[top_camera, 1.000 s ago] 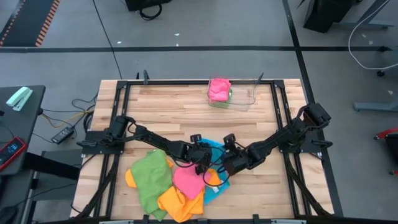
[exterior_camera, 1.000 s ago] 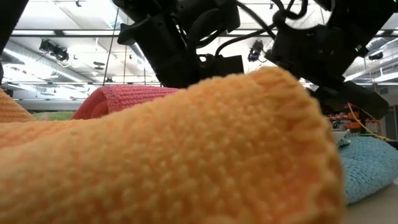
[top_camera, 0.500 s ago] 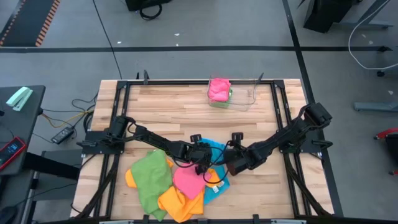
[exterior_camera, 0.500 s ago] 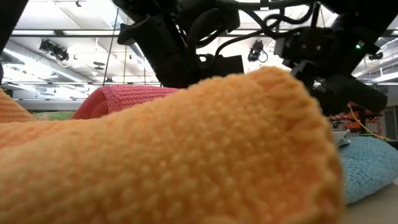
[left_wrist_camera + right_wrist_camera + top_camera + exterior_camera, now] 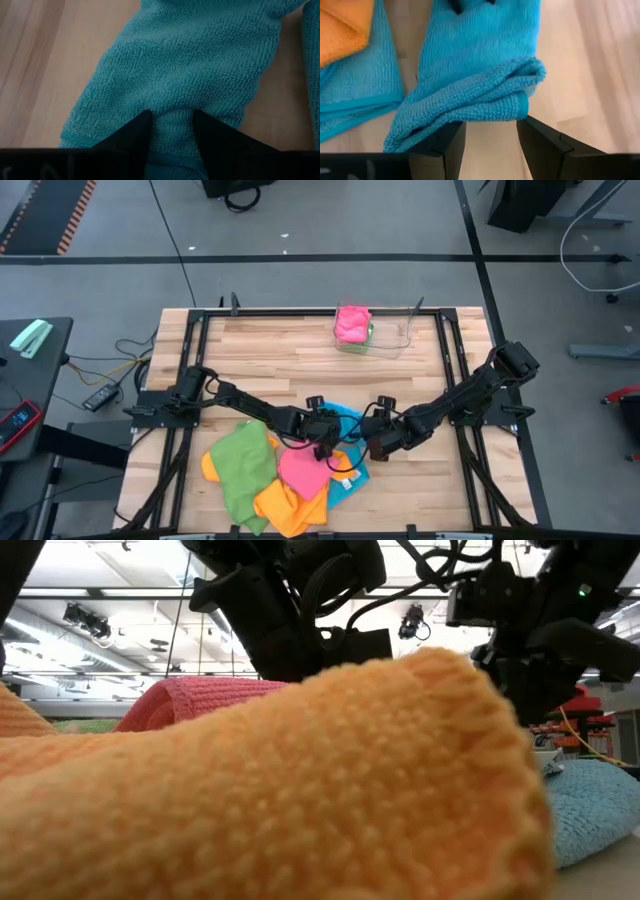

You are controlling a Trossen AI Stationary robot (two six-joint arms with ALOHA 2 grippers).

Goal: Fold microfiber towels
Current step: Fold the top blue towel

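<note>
The sky-blue microfiber towel (image 5: 345, 442) lies on the pale wooden plank table (image 5: 270, 360), a little toward the front edge from the table's middle, and serves here as the landmark. The left gripper (image 5: 170, 125) sits on one end of this blue towel, its two dark fingers (image 5: 132, 135) pressed into the pile with a ridge of blue cloth unpinched between them. The right gripper (image 5: 490, 132) is at the towel's opposite end, where the cloth is doubled over into a thick rolled fold (image 5: 485, 97); its fingers (image 5: 547, 142) stand spread on either side just beneath that fold, with bare wood showing between them, and whether they touch the cloth cannot be told. In the high view both dark arms meet over the blue towel, the left gripper (image 5: 322, 430) on its left side and the right gripper (image 5: 378, 442) on its right. Overlapping the blue towel's front-left edge is a round-looking pink microfiber towel (image 5: 302, 472); further left of it lie a crumpled green microfiber towel (image 5: 243, 465) and an orange microfiber towel (image 5: 285, 508), which fills most of the low view (image 5: 250, 790). Well behind the blue towel, at the table's far edge, a clear plastic tray (image 5: 395, 340) holds a folded pink cloth (image 5: 352, 323).
</note>
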